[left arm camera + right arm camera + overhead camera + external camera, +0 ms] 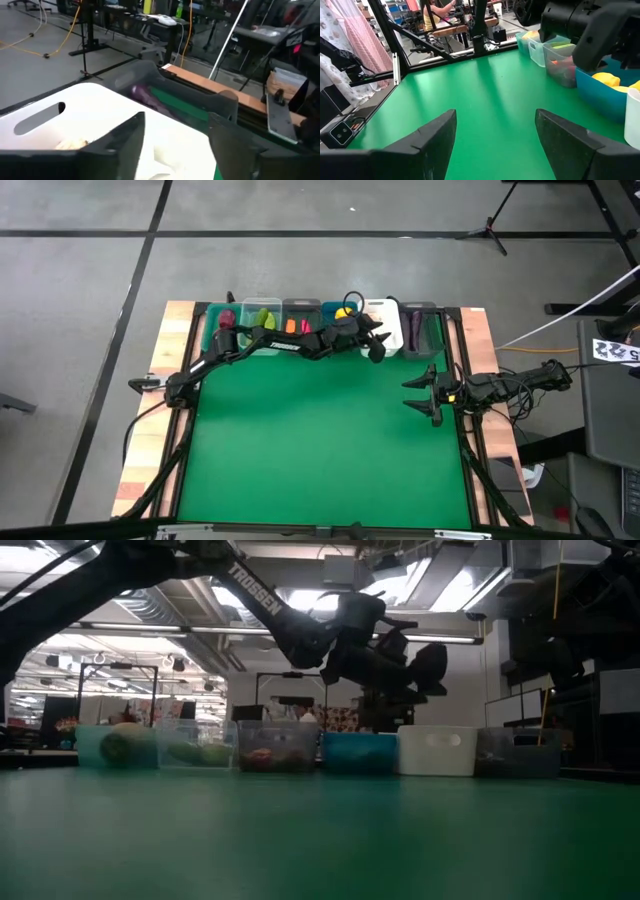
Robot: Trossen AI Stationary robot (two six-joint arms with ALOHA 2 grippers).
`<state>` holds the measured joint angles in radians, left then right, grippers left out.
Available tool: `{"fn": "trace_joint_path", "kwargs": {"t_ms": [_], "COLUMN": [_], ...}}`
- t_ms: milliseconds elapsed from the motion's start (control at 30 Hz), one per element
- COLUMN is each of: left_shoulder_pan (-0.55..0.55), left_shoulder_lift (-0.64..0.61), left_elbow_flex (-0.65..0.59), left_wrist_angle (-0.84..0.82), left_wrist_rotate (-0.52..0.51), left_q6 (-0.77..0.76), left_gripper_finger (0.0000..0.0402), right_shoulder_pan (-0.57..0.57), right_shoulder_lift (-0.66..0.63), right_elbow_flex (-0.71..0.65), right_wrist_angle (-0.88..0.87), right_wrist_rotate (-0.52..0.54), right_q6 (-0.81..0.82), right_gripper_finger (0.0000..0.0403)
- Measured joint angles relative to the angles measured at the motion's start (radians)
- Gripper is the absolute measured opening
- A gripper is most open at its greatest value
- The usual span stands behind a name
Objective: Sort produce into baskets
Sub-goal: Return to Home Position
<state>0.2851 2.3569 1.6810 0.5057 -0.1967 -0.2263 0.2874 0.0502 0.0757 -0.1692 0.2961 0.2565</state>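
Standing side by side along the top edge of the green mat (320, 460) in the high view, the bins (300, 307) form a left-to-right row, each with its long axis toward the frame's top. The teal bin (88, 740) holds a dark red beet (226, 319), and the clear bin (170, 732) holds yellow-green cucumbers (263, 317). Orange carrots (291, 326) are in the grey bin (250, 732) and yellow lemons (605, 79) in the blue bin (360, 752). The white bin (437, 755) holds pale garlic (72, 144). In the dark bin (515, 755) a purple eggplant (413, 328) lies lengthwise along the bin. The left gripper (378, 345) hangs above the white bin, upper centre of the frame, released and empty. The right gripper (416, 395) waits at the mat's right edge, mid-frame, pointing left, its fingers spread around nothing.
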Motion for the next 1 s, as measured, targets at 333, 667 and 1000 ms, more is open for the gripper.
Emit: {"fn": "trace_joint_path", "kwargs": {"t_ms": [333, 667, 1000], "left_shoulder_pan": [-0.007, -0.084, -0.159], "left_shoulder_lift": [-0.017, -0.253, -0.706], "left_elbow_flex": [-0.001, -0.001, -0.189], "left_wrist_angle": [-0.007, -0.178, -0.525], "left_wrist_rotate": [0.023, 0.148, 0.139], "left_q6": [-0.086, 0.089, 0.201], "left_gripper_finger": [0.0294, 0.0296, 0.0296], "right_shoulder_pan": [0.0, 0.0, 0.0], "right_shoulder_lift": [0.0, 0.0, -0.009], "right_elbow_flex": [0.0, -0.003, 0.031], "right_wrist_angle": [0.003, 0.051, 0.109], "right_wrist_rotate": [0.017, -0.025, -0.09], "right_q6": [0.0, 0.059, -0.005], "right_gripper_finger": [0.0269, 0.0269, 0.0269]}}
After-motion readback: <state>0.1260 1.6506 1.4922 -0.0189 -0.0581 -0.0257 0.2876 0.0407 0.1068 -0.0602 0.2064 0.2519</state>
